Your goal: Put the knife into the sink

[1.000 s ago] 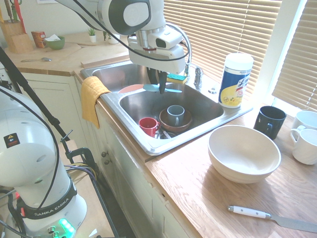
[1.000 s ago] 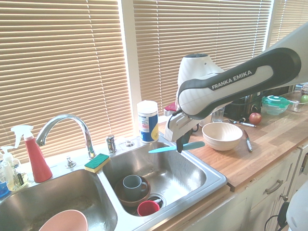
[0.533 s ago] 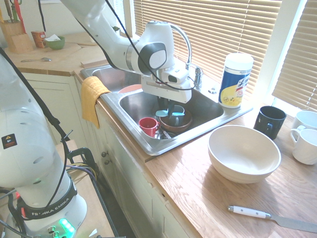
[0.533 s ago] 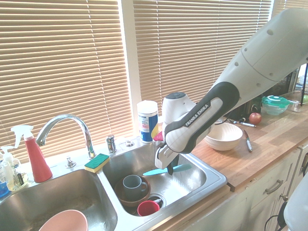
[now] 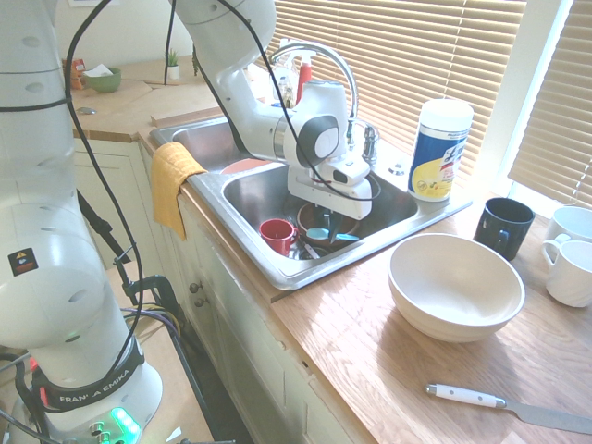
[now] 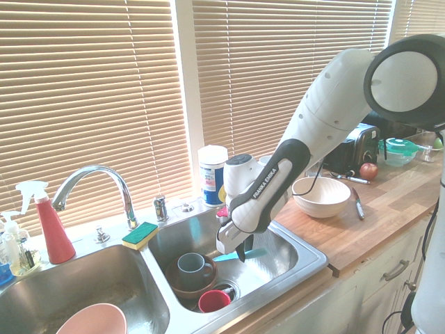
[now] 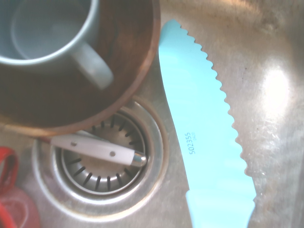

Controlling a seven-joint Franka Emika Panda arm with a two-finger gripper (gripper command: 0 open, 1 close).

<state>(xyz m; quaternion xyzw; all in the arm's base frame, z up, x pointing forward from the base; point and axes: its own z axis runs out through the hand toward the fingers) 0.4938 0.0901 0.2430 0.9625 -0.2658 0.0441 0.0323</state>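
While the hand (image 6: 241, 255) grips the knife (image 6: 240, 255) level, low inside the sink (image 6: 306, 259) basin beside the brown bowl (image 6: 188, 282), the placing step looks nearly done; next it should let go gently.

A wide white bowl (image 5: 456, 285) sits on the wooden surface (image 5: 388, 370); a white-handled knife (image 5: 509, 404) lies nearer the edge; a black mug (image 5: 503, 226) stands behind (beside white cups (image 5: 569, 254)); a yellow cloth (image 5: 171, 180) hangs over the cabinet front.
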